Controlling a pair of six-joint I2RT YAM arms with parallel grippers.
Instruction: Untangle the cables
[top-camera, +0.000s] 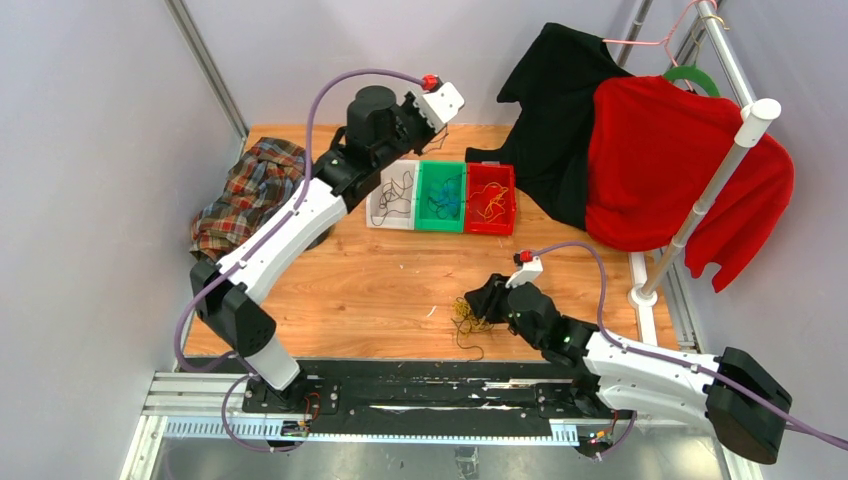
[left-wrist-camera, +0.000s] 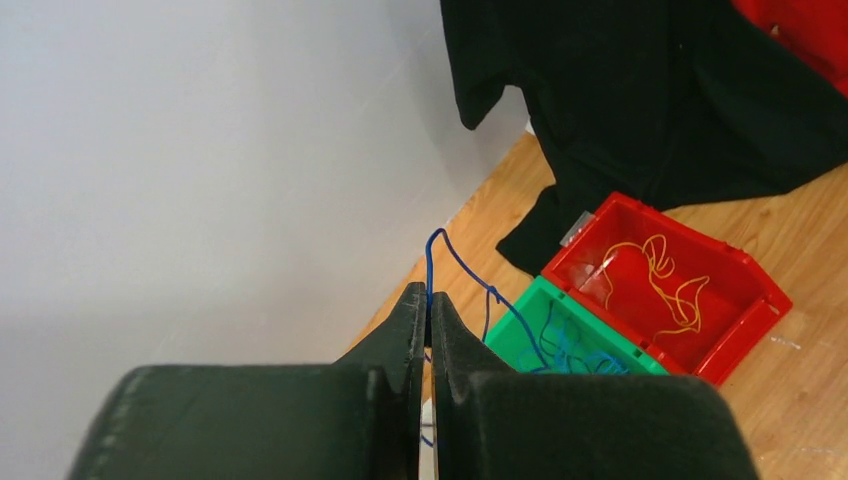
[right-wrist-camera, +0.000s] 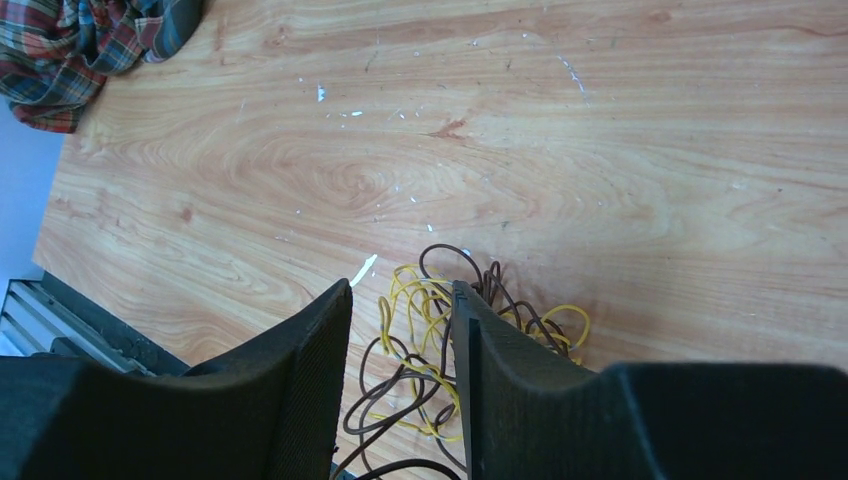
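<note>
Bright and evenly lit from overhead in all three views. Only soft, short shadows under the white-shelled robot arm (top-camera: 290, 225) on the orange-brown wooden tabletop (top-camera: 380, 290). Faint sheen along the rim of the glossy red plastic bin (left-wrist-camera: 700, 243). Slightly soft up close on the dark textured fingers (left-wrist-camera: 405, 330) of the left gripper (left-wrist-camera: 428, 300); crisper on the thin blue wire (left-wrist-camera: 440, 245) between them. Sharp on wood grain and the yellow and brown wire tangle (right-wrist-camera: 420, 320) in the right wrist view.

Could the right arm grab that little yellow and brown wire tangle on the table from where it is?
Probably yes. The right gripper is open just above the wire tangle, which shows between its fingers, and nothing else on the table lies between them.
</note>
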